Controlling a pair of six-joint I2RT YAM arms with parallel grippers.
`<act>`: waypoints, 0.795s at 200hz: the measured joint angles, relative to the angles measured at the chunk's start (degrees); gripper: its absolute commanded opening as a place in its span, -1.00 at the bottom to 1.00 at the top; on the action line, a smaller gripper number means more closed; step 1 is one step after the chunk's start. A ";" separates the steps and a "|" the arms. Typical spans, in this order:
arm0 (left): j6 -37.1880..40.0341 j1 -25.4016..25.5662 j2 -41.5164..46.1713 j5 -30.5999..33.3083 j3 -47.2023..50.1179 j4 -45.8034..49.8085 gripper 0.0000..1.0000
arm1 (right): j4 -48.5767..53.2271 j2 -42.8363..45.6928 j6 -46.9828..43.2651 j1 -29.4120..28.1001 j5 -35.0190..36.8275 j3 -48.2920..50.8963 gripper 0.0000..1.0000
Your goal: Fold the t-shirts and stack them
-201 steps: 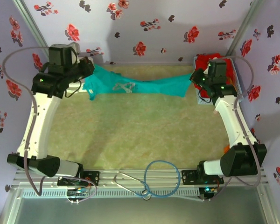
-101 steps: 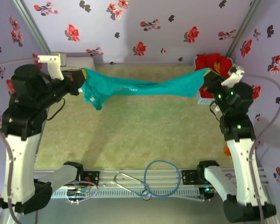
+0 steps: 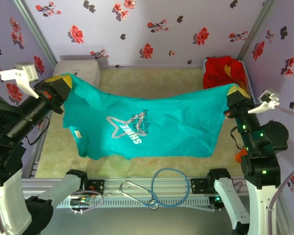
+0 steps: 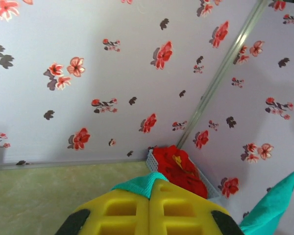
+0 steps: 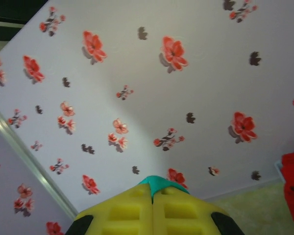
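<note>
Hanging between both lifted arms, the teal t-shirt (image 3: 152, 122) is held spread above the counter (image 3: 137, 81).
The left hand (image 3: 59, 82) and right hand (image 3: 235, 92) are each clamped on an upper corner of the soft, sagging cloth, printed with a white star. Crumpled red t-shirts (image 3: 224, 72) are heaped far right.

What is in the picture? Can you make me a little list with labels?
Teal t-shirt: spread out in the air above the table, white star print showing
Left gripper: shut on one upper corner of it
Right gripper: shut on the other upper corner
Red t-shirts: heaped at the far right corner
White box: far left corner
</note>
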State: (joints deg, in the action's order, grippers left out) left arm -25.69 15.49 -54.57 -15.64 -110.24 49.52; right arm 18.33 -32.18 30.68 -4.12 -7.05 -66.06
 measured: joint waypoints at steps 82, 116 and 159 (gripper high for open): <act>-2.58 -4.76 -13.57 7.96 27.04 -8.85 -1.00 | 2.89 -22.21 5.03 0.00 8.15 12.02 -1.00; -5.60 -6.84 -27.10 5.44 34.69 -17.79 -1.00 | -2.29 -41.13 5.57 0.04 7.48 13.77 -1.00; -7.45 -8.61 -46.36 1.14 32.06 -29.00 -1.00 | -6.10 -65.70 5.79 1.09 3.15 2.84 -1.00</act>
State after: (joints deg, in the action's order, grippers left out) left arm -33.15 6.87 -100.92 -14.50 -78.17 20.51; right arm 12.23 -97.89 36.47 -3.03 -3.90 -63.22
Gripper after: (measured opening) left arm 0.043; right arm 0.045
